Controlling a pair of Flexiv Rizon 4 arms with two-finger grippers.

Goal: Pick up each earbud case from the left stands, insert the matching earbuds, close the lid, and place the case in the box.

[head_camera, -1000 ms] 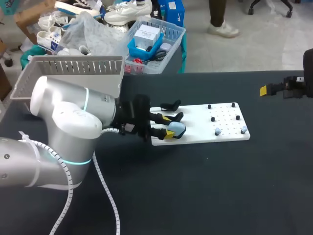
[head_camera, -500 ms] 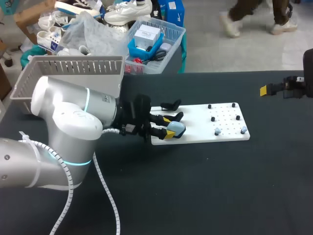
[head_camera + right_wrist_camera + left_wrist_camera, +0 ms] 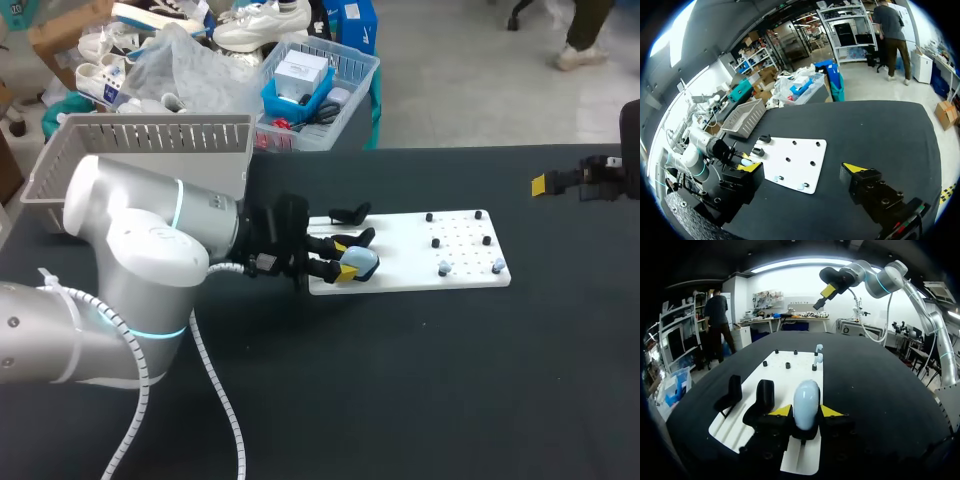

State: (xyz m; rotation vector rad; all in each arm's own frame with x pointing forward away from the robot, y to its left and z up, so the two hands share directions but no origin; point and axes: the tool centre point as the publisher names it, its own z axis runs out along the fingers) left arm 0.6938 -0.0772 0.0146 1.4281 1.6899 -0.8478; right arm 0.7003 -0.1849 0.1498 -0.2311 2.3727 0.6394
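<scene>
Clamping the rounded blue case [image 3: 806, 396] between its jaws, the left gripper [image 3: 805, 412] could lose it if the smooth shell slips.

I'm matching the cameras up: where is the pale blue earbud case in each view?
Head view: earbud case at the white board's left end.
Left wrist view: clamped in the left end effector, over the board.
Right wrist view: tiny, at the board's end by the left arm.
Shared landmark: white board.

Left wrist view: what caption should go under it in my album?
Yellow-tipped fingers squeeze a pale blue earbud case over a white board.
</scene>
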